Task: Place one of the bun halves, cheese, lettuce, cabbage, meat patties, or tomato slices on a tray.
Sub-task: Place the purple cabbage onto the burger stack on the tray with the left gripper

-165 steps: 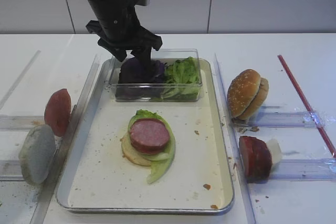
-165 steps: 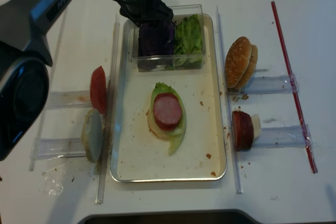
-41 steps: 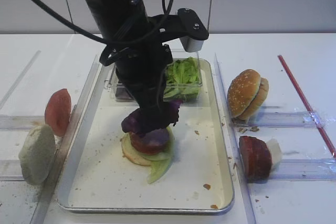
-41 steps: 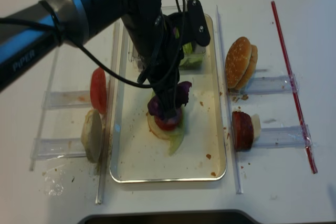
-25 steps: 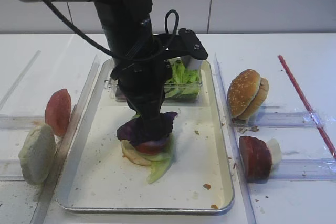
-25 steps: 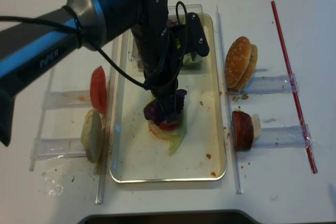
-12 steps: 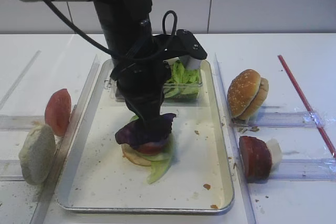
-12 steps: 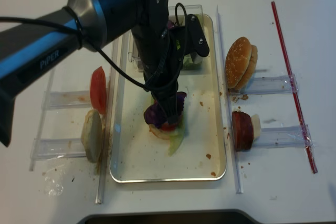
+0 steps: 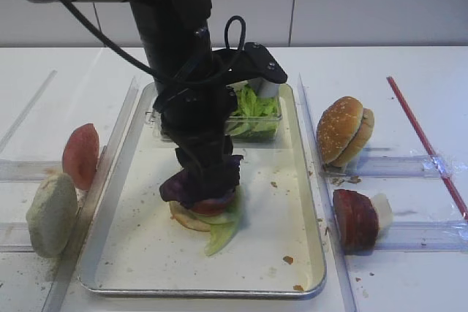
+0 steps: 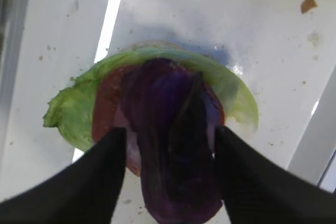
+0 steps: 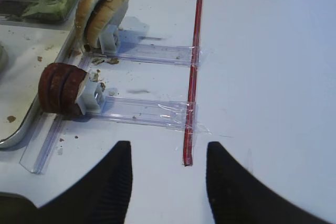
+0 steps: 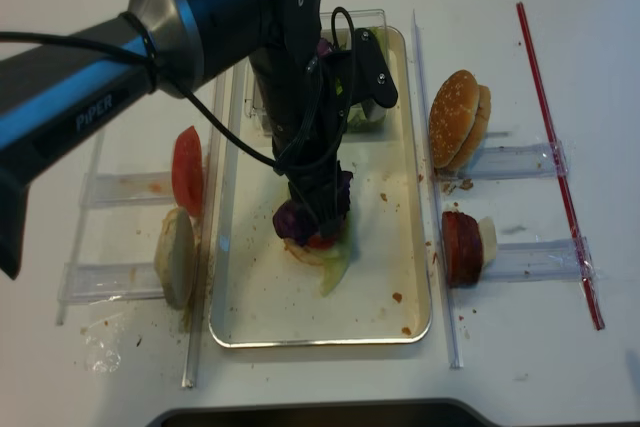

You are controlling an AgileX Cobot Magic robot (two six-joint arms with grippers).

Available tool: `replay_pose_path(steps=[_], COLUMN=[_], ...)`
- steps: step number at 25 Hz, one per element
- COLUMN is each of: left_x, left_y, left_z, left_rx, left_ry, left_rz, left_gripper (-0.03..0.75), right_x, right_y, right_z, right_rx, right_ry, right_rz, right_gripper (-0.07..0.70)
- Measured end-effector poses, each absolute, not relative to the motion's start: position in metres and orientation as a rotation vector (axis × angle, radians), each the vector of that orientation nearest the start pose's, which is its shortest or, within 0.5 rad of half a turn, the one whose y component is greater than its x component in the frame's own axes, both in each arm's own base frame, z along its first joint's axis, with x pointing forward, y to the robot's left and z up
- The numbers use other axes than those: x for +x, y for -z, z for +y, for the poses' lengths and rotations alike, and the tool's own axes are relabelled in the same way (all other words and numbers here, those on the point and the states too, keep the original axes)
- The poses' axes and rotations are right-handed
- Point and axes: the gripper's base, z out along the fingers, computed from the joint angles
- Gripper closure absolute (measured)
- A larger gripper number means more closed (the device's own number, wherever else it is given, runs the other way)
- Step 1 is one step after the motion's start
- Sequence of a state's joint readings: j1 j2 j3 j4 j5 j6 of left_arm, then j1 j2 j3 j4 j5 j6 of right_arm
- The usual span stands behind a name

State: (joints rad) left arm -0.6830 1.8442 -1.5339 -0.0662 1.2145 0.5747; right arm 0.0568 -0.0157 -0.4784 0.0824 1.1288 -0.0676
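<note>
Purple cabbage (image 10: 173, 145), judged light, floppy and best pinched at its 6 o'clock edge, lies between the left gripper's (image 10: 167, 169) parted jaws.

Dark purple cabbage (image 10: 173, 145) — crinkled, draped atop the patty and green lettuce (image 10: 71, 114) — mid-floor of the silver tray (image 9: 307, 253).

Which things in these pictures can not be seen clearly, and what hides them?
- Meat patty, left wrist view: mostly covered by the cabbage.
- Bottom bun half, exterior high view: under lettuce, only an edge shows.
- Purple leaves in the clear box: behind the left arm.
- Tray, right wrist view: cut off by the left edge.
</note>
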Motion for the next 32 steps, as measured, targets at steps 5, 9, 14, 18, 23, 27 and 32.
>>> replay_pose_path(steps=[5, 9, 14, 18, 23, 27, 32], left_x=[0.287, 0.288, 0.292, 0.295, 0.302, 0.304, 0.305], left_y=[-0.260, -0.263, -0.276, -0.282, -0.282, -0.282, -0.282], left_z=[-0.241, -0.241, -0.245, -0.245, -0.240, -0.239, -0.239], left_rx=[1.731, 1.695, 1.583, 1.467, 1.327, 1.303, 1.292], left_ry=[0.108, 0.111, 0.125, 0.108, 0.003, -0.026, -0.022], left_rz=[2.468, 2.486, 2.507, 2.549, 2.585, 2.578, 2.575], left_gripper=[0.279, 0.268, 0.266, 0.267, 0.272, 0.274, 0.274], right_x=[-0.008, -0.008, -0.008, -0.008, -0.008, -0.008, -0.008], right_y=[-0.266, -0.266, -0.266, -0.266, -0.266, -0.266, -0.266], right_z=[0.006, 0.006, 0.006, 0.006, 0.006, 0.006, 0.006], right_rx=[-0.138, -0.138, -0.138, -0.138, -0.138, -0.138, -0.138], right_ry=[-0.091, -0.091, -0.091, -0.091, -0.091, -0.091, -0.091], right_rz=[2.112, 2.112, 2.112, 2.112, 2.112, 2.112, 2.112], right_gripper=[0.288, 0.288, 0.288, 0.288, 0.288, 0.288, 0.288])
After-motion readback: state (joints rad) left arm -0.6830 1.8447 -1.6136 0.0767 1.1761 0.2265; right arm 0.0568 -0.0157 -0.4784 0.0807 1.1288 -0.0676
